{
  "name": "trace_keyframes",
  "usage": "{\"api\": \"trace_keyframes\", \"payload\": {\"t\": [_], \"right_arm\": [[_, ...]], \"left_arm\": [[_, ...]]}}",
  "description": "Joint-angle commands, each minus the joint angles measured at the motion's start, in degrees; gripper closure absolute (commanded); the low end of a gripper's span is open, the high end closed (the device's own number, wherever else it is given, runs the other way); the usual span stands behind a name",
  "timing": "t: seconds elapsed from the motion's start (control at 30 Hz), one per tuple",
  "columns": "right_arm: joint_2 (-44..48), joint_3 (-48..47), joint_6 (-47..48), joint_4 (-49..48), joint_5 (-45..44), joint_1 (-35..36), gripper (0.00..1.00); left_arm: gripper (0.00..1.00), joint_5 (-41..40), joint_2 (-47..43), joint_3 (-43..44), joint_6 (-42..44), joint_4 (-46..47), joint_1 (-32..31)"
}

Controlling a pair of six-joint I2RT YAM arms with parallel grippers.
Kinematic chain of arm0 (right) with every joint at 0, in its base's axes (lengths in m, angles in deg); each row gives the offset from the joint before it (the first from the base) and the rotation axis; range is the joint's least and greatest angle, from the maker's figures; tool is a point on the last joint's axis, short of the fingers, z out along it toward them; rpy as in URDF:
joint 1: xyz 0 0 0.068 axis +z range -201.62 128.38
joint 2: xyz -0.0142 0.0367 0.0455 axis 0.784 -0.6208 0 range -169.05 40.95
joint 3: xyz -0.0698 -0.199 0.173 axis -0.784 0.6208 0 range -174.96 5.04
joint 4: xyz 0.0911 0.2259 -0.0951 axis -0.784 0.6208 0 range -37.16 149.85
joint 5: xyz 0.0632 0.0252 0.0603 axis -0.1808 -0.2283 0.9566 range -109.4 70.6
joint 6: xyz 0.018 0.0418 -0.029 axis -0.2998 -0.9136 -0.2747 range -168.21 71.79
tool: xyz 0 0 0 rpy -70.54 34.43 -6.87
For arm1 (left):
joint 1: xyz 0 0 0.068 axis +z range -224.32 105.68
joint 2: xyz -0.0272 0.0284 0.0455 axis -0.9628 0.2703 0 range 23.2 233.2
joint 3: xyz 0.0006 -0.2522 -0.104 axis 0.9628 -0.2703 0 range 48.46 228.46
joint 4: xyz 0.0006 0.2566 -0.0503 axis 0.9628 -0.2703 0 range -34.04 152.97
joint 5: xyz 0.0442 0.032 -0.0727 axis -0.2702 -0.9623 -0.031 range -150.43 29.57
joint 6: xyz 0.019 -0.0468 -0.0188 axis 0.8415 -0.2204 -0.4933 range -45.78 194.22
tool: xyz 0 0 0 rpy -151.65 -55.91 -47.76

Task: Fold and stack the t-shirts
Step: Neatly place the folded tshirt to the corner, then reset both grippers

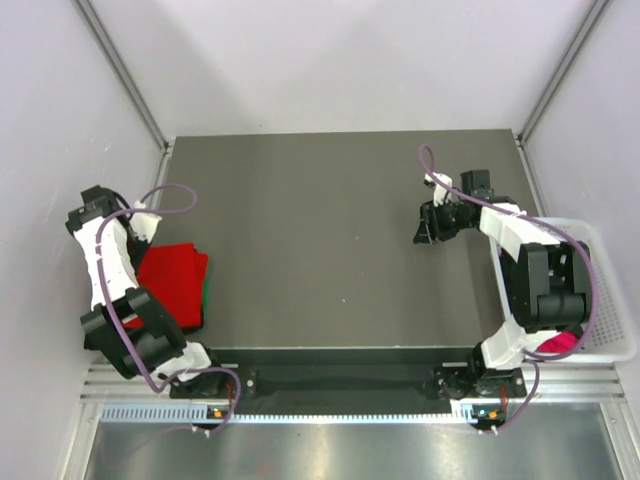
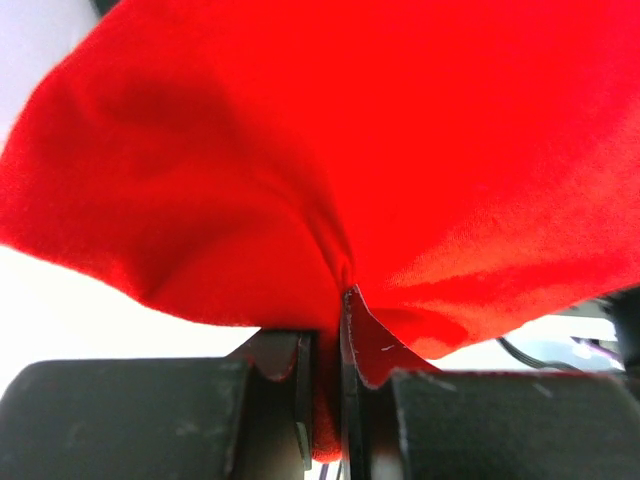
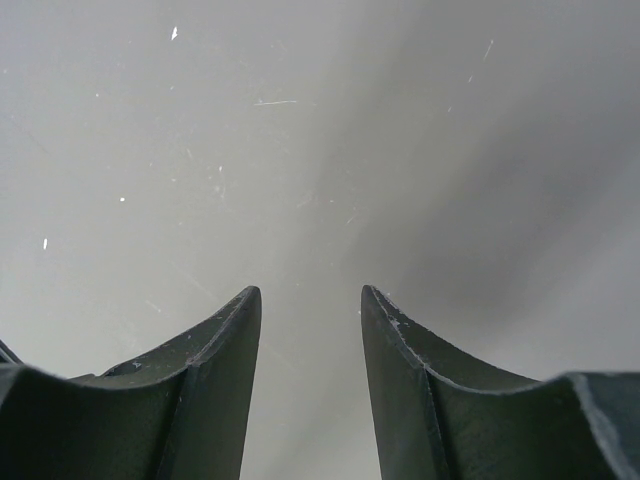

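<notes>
At the left edge of the table (image 1: 320, 250), my left gripper (image 1: 148, 228) is closed on the red shirt (image 1: 175, 275). In the top view the shirt is a compact red block lying against that edge, its near-left part hidden under my left arm. A narrow strip of a green shirt (image 1: 205, 290) shows along its right side, touching it and lying beneath it.

In the left wrist view, the left gripper (image 2: 325, 345) has its jaws nearly together with a fold of the red shirt (image 2: 350, 130) clamped between them. The cloth gathers into a crease at the pinch and fans out from there, filling most of the view. I cannot tell from this view how much of the shirt rests on the table.

Over the far right part of the table, well apart from the red shirt, my right gripper (image 1: 425, 225) points toward the left. In the right wrist view, the right gripper (image 3: 310, 295) has its jaws spread, with only bare table (image 3: 300, 150) between and beyond them; it grips no cloth.

Beside the table's right edge stands a white basket (image 1: 610, 300), partly covered by my right arm. A pink shirt (image 1: 558, 345) shows in its near end, below the arm's elbow.
</notes>
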State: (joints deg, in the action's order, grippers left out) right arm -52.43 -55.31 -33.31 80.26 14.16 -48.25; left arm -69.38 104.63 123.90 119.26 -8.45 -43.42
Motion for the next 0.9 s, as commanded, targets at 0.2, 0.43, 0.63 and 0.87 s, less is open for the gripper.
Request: {"api": "trace_keyframes", "payload": {"t": [0.2,0.43,0.63,0.87], "right_arm": [[0.7,-0.4,0.6,-1.3,1.7,0.6,0.55],[0.7,0.1,1.1,-1.2,1.7,0.7,0.54],[3.0,0.8,1.6,-2.5,1.9,0.6,0.46],[13.6,1.9,3.6,-3.8,-0.8,0.6,0.0]], "left_arm": [[1.0,-6.4,3.8,-3.1,2.7,12.6,2.3],[0.69,1.1,5.9,5.8,-5.8,17.5,2.1],[0.32,8.7,-1.9,7.5,-11.4,25.9,-2.8],[0.01,27.5,-12.3,3.2,-21.5,23.4,-6.2]]}}
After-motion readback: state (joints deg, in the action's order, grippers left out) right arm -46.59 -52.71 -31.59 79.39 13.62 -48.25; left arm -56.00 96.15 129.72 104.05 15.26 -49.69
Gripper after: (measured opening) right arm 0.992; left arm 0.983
